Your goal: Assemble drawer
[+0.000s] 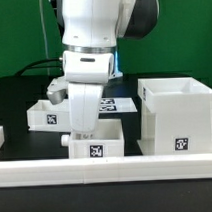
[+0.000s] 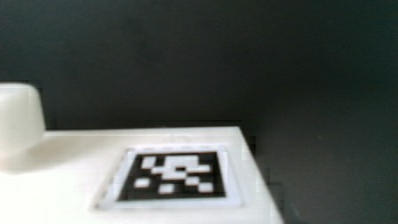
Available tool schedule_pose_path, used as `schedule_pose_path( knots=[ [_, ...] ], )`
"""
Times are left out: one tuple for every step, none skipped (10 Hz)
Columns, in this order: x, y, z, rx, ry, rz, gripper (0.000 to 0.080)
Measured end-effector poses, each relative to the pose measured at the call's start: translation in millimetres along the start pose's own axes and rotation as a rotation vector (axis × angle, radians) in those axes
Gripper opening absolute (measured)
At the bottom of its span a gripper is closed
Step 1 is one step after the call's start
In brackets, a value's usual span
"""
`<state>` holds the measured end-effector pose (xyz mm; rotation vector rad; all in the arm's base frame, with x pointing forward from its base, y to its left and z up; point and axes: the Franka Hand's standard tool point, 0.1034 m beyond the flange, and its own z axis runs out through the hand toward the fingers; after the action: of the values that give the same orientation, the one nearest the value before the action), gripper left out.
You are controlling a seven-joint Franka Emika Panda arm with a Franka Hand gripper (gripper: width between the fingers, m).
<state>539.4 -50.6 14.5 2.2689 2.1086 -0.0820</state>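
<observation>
You can't tell if the gripper (image 1: 83, 132) is spread or closed. It hangs over the near tray (image 1: 112, 149), left of the casing (image 1: 178, 116). The plastic looks light, stiff and slick, so pinch a thin wall.

A long low white rail (image 1: 37, 169) lies along the black table (image 1: 19, 98), green wall (image 1: 21, 28) behind.

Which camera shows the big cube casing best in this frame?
The exterior view: the casing stands whole at the exterior view's right, open top and tag visible. The wrist view shows only a blurred tagged white surface, not recognisably the casing.
</observation>
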Motion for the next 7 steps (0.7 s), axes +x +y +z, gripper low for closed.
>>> schedule_pose_path(
  knots=[
    [-0.3,1.1,0.0,-0.009,0.001,0.001,0.0042],
    [0.5,2.0,0.4,-0.029,0.003,0.000,0.0042],
    [4.1,1.7,0.0,-0.028,0.004,-0.008,0.0042],
    [11.5,2.2,-0.8,-0.030,0.005,-0.025,0.0042],
    [16.7,3.2,-1.6,-0.031,0.005,-0.042,0.0042],
    [21.2,3.1,-1.5,-0.031,0.008,-0.049,0.0042],
    [27.5,2.1,-0.8,-0.027,0.011,-0.059,0.0042]
  ],
)
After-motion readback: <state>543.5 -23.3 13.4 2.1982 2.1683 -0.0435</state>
